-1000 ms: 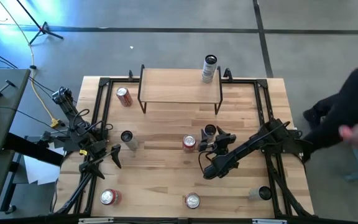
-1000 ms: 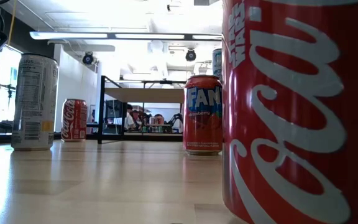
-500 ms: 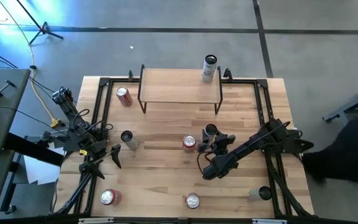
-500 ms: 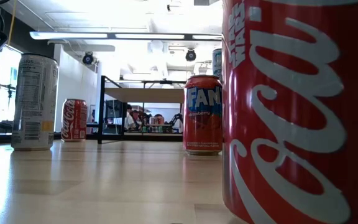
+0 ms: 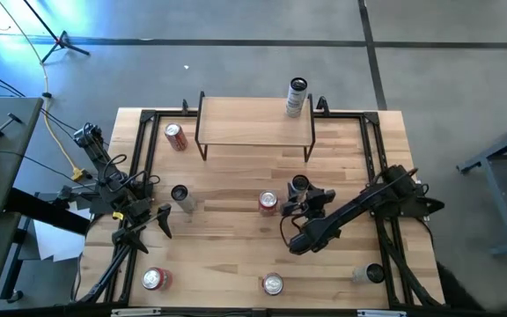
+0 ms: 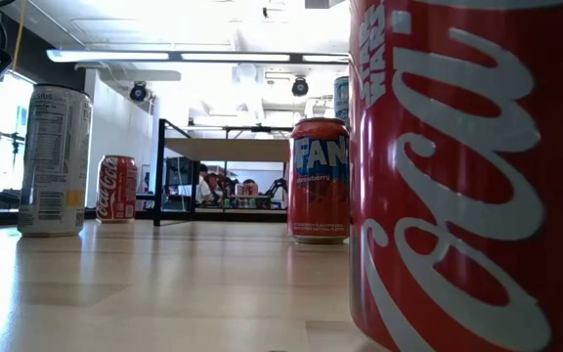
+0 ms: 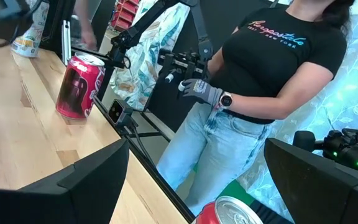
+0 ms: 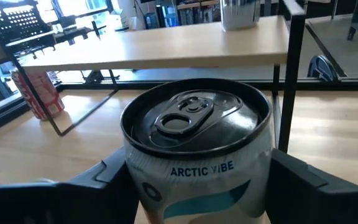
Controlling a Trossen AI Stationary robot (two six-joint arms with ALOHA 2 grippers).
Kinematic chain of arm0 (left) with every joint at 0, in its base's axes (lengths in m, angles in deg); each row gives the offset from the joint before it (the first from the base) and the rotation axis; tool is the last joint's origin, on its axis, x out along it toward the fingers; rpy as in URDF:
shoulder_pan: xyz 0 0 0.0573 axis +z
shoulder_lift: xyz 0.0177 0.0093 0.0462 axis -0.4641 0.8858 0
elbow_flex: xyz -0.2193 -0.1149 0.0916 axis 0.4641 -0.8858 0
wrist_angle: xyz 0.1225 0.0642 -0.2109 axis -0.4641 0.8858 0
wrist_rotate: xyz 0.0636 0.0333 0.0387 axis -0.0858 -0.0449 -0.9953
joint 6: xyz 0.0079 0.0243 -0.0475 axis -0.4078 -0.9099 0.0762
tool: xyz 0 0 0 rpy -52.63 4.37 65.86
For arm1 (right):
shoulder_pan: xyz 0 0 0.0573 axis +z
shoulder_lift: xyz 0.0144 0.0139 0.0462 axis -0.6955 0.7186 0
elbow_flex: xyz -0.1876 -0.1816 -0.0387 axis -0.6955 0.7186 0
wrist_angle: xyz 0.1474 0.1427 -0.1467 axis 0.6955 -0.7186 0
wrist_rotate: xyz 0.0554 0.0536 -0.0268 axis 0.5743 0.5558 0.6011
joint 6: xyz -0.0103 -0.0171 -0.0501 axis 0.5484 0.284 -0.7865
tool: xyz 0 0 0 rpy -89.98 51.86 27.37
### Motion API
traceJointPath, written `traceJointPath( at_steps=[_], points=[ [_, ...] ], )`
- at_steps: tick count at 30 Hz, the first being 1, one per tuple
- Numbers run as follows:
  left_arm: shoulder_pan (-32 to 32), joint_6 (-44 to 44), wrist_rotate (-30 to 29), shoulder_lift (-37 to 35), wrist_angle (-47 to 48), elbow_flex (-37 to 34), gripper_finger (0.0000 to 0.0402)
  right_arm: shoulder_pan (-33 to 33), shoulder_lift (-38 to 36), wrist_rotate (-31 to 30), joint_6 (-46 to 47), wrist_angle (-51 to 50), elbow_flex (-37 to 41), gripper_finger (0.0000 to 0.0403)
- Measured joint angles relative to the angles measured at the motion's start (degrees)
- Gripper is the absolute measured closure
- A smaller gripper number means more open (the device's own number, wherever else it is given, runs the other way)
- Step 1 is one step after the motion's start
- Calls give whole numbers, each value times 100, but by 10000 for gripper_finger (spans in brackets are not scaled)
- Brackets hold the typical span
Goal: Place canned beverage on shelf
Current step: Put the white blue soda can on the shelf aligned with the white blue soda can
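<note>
1. right, the right gripper (image 5: pixel 299 192) sits mid-table, its dark arm stretched in low and slanting from the right edge, wrist kinked toward the shelf (image 5: pixel 255 121).
2. its fingers (image 8: pixel 303 180) are closed in on a black-topped can (image 5: pixel 298 184), one on each side of the body; the wrist view reads "arctic vibe" on the can (image 8: pixel 196 152), which stands upright.
3. the held can is just off the tabletop (image 5: pixel 236 255), in front of the shelf and well apart from it, just beside a red fanta can (image 5: pixel 268 202).
4. the shelf stands at the far edge of the table, its light plank top on thin black legs; a tall pale can (image 5: pixel 296 97) stands at its right end.
5. the left gripper (image 5: pixel 148 224) waits near the left edge, arm folded back, fingers (image 7: pixel 61 186) spread wide around nothing.
6. past those fingers the left wrist view catches a red can (image 7: pixel 78 86) on the table edge, another red can's top (image 7: pixel 235 210) close in, and a person (image 7: pixel 253 74) in a black shirt and jeans standing beyond the table.
7. other cans dot the table: a red one (image 5: pixel 175 136) left of the shelf, a dark-topped one (image 5: pixel 181 195) near the left gripper, and three along the near edge (image 5: pixel 272 283).
8. down low, a coca-cola can (image 6: pixel 467 176) fills the right of the view.
</note>
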Motion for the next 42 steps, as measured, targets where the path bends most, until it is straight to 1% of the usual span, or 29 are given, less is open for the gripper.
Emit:
traceJointPath(
  at_steps=[6,11,20,26,33,42],
  points=[
    [-1,0,0,0,-1,0,41,0,-479,-19,-98,-207,0,157],
    [0,0,0,0,0,0,41,-57,-977,18,-596,-232,-24,157],
    [-2,0,0,-2,0,2,41,-459,-1633,140,-2698,-291,-747,157],
    [-1,0,1,-2,2,1,41,-793,-1932,132,-3465,-331,-1245,157],
    [-1,0,2,0,1,0,41,-1241,-2147,-144,-3479,-298,-1325,157],
    [-2,0,0,-2,0,0,41,-1767,-2140,-142,-3427,-5,-1325,157]
  ],
)
